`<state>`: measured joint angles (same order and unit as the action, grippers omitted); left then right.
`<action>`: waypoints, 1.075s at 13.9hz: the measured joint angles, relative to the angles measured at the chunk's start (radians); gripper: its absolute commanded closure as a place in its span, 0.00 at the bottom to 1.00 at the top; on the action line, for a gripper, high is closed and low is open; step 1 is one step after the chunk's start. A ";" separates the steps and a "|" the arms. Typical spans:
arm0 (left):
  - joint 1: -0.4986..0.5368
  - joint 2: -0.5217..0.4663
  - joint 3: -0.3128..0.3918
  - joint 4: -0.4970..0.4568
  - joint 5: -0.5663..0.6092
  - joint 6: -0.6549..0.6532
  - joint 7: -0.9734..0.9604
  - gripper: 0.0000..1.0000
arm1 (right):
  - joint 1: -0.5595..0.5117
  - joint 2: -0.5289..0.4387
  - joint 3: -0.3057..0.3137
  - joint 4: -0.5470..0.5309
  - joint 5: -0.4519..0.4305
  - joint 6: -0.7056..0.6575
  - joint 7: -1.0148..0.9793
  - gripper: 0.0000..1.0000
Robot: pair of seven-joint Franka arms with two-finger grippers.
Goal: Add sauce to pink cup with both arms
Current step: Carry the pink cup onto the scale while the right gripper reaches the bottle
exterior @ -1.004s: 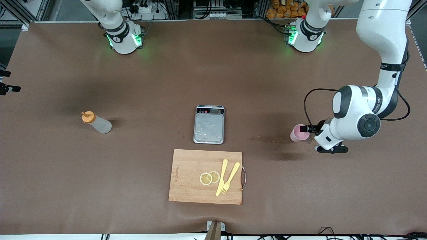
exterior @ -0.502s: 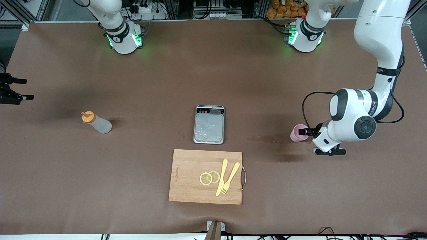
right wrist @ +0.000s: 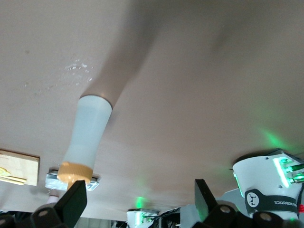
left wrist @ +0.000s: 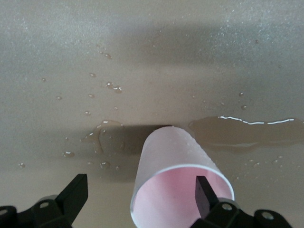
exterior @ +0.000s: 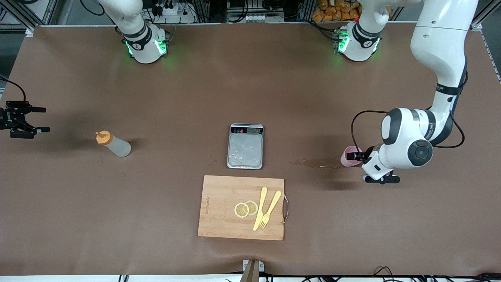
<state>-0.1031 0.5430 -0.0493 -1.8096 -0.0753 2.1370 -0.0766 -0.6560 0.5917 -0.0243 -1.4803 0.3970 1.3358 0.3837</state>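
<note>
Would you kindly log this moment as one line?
left hand: open, just above pink cup | right hand: open, nearing sauce bottle | pouring: not begun

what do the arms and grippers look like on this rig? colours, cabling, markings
Both arms are glossy white jointed tubes with black joint bands; their round bases glow green. The left arm has a black disc cap on its wrist joint, small dark lettering on the forearm and a looping black cable. The left gripper and right gripper are matte black, with two flat fingers.
</note>
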 measured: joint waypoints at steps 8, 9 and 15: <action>0.000 0.002 0.000 -0.022 0.000 0.005 0.000 1.00 | -0.038 0.153 0.006 0.019 0.143 0.015 0.060 0.00; -0.002 -0.001 0.000 -0.021 0.000 0.010 0.000 1.00 | -0.037 0.177 0.008 0.019 0.166 0.016 0.076 0.00; -0.005 -0.096 -0.008 -0.016 0.000 0.015 -0.070 1.00 | -0.005 0.303 0.023 0.019 0.282 0.016 0.162 0.00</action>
<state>-0.1084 0.4466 -0.0575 -1.8258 -0.0753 2.1523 -0.1466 -0.6614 0.8946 -0.0018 -1.4616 0.6794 1.3517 0.5459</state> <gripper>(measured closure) 0.965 0.000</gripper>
